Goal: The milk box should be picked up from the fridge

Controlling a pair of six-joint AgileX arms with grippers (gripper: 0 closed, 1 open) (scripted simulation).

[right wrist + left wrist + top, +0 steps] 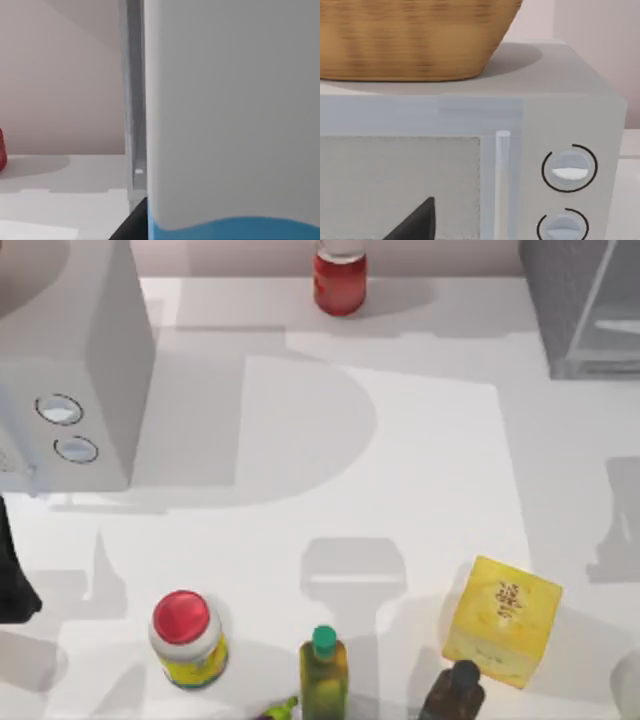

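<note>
Closest of all, in my right wrist view, is the milk box (230, 110): a broad white face with a light blue band along one edge. A dark part of my right claw (131, 225) lies against the carton's edge, but I cannot tell whether the claw is clenched on it. Just beside the carton runs the grey frame of the fridge (134, 100). Beyond the fridge are the white counter (60, 200) and a sliver of a red jar (1, 150).

My left wrist view faces a white box with two round dials (570, 170), with a wicker basket (410, 40) on top. A dark wedge of my left claw (415, 222) is in front of its door, and I cannot tell its state.

From above, the fridge (580, 310) is at the counter's far right corner. The red jar (340, 280) is to its left and the dial box (70, 360) is well left of that. My left arm (12, 570) is parked near the dial box. A yellow box (503, 620) sits well in front of the fridge, with a dark bottle (452, 695), a green-capped bottle (324, 670) and a red-lidded jar (187, 640) nearby.
</note>
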